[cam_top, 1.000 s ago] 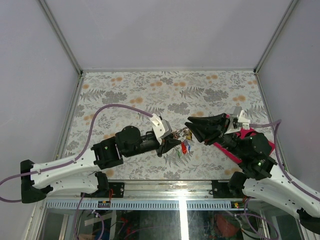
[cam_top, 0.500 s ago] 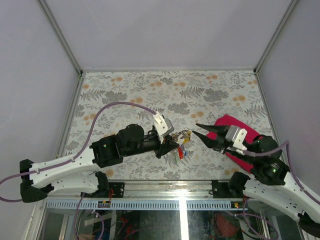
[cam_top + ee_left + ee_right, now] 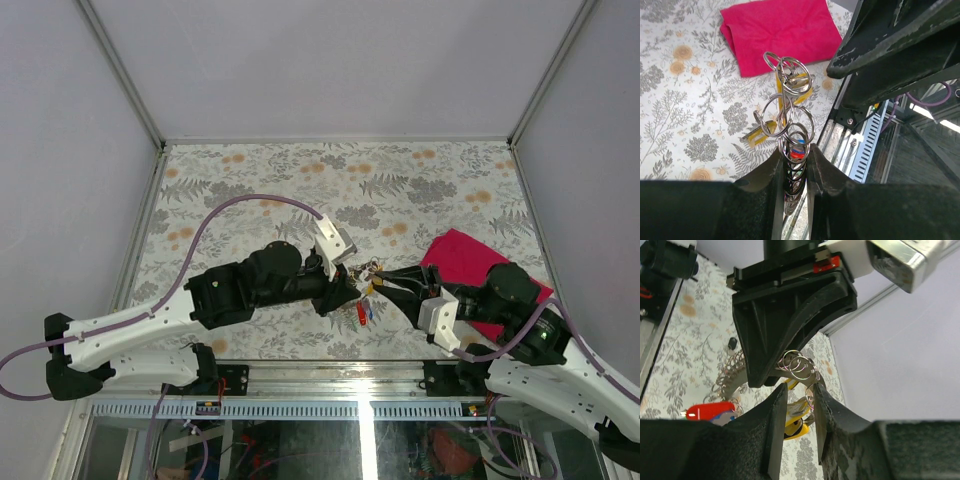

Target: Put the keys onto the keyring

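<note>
Overhead view: two robot arms meet near ctr of a floral-print table point(image 3: 250, 180). The left claw point(image 3: 347, 287), extending from lower left, is pinched nearly closed on the keyring point(image 3: 368, 270), a cluster of linked silvery rings held well above the table. In the left wrist view, the left claw point(image 3: 795, 147) sits at bottom ctr and clamps the lowest loops of the keyring point(image 3: 788, 95), w/ the other rings standing up toward mid-frame. The keys point(image 3: 362, 310) hang from the cluster. A yellow key point(image 3: 760, 136) slants down-left, and red & blue key heads point(image 3: 797, 143) sit btwn the fingertips. The right claw point(image 3: 385, 280) comes from lower right, its tips just beside the rings. In the right wrist view, the right claw point(image 3: 797, 386) has its jaws narrowly apart w/ the rings and a yellow key in the gap. It grips nothing yet. A red key point(image 3: 707, 412) shows at lower left. A magenta cloth point(image 3: 460, 252) lies on the table at right, partly under the right arm.
</note>
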`<control>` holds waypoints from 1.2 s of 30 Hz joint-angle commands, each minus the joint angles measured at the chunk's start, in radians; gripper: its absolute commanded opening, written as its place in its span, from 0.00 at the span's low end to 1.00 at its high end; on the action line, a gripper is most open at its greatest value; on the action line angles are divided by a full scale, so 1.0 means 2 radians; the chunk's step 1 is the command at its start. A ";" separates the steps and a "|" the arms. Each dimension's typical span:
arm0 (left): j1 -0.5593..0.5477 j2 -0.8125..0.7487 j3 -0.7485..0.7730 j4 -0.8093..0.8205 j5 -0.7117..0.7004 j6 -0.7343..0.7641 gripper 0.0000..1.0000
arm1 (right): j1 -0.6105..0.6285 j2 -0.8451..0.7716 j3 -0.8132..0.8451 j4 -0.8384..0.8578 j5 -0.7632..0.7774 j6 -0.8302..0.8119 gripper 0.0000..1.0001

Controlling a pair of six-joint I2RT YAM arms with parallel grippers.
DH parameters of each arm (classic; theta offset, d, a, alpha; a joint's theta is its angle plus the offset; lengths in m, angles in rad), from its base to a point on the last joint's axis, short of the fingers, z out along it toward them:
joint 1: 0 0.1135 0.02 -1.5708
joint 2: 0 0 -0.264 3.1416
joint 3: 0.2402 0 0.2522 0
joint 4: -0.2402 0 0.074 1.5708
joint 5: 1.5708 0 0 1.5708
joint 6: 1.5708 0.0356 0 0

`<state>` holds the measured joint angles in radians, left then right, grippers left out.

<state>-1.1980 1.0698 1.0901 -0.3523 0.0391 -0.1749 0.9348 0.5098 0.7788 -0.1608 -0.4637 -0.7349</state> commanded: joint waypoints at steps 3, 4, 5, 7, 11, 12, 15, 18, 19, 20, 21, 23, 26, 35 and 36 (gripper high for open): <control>-0.003 0.002 0.022 0.012 0.004 -0.027 0.00 | 0.000 0.015 0.023 -0.006 -0.030 -0.071 0.34; -0.003 0.004 0.023 0.011 0.005 -0.027 0.00 | 0.000 0.017 0.023 -0.005 -0.030 -0.075 0.34; -0.003 0.005 0.024 0.010 0.006 -0.027 0.00 | 0.000 0.018 0.023 -0.005 -0.029 -0.078 0.34; -0.003 0.007 0.026 0.008 0.006 -0.027 0.00 | 0.000 0.023 0.024 -0.004 -0.028 -0.085 0.34; -0.002 0.011 0.027 0.007 0.009 -0.028 0.00 | 0.000 0.031 0.026 -0.001 -0.024 -0.097 0.34; -0.003 0.013 0.028 0.007 0.010 -0.028 0.00 | 0.000 0.032 0.026 -0.001 -0.024 -0.099 0.33; -0.003 0.015 0.029 0.006 0.011 -0.028 0.00 | 0.000 0.039 0.028 -0.001 -0.023 -0.107 0.33; -0.003 0.014 0.030 0.006 0.011 -0.028 0.00 | 0.000 0.044 0.029 -0.006 -0.022 -0.113 0.33; -0.003 0.014 0.030 0.006 0.011 -0.028 0.00 | 0.000 0.045 0.029 -0.007 -0.022 -0.115 0.33; -0.003 0.015 0.030 0.006 0.011 -0.028 0.00 | 0.000 0.046 0.028 -0.006 -0.022 -0.116 0.33; -0.003 0.015 0.031 0.006 0.011 -0.028 0.00 | 0.000 0.046 0.028 -0.007 -0.022 -0.116 0.33; -0.002 0.016 0.031 0.006 0.013 -0.028 0.00 | 0.000 0.047 0.028 -0.010 -0.022 -0.118 0.33; -0.002 0.017 0.032 0.005 0.014 -0.028 0.00 | 0.000 0.050 0.029 -0.017 -0.024 -0.120 0.33; -0.003 0.019 0.034 0.005 0.015 -0.028 0.00 | 0.000 0.058 0.033 -0.038 -0.030 -0.129 0.33; -0.003 0.019 0.035 0.005 0.015 -0.029 0.00 | 0.000 0.059 0.032 -0.036 -0.030 -0.130 0.33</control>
<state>-1.1980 1.1118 1.1141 -0.3904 0.0528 -0.2249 0.9348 0.6155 0.7994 -0.2371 -0.5060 -0.9749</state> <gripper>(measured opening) 0.179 0.335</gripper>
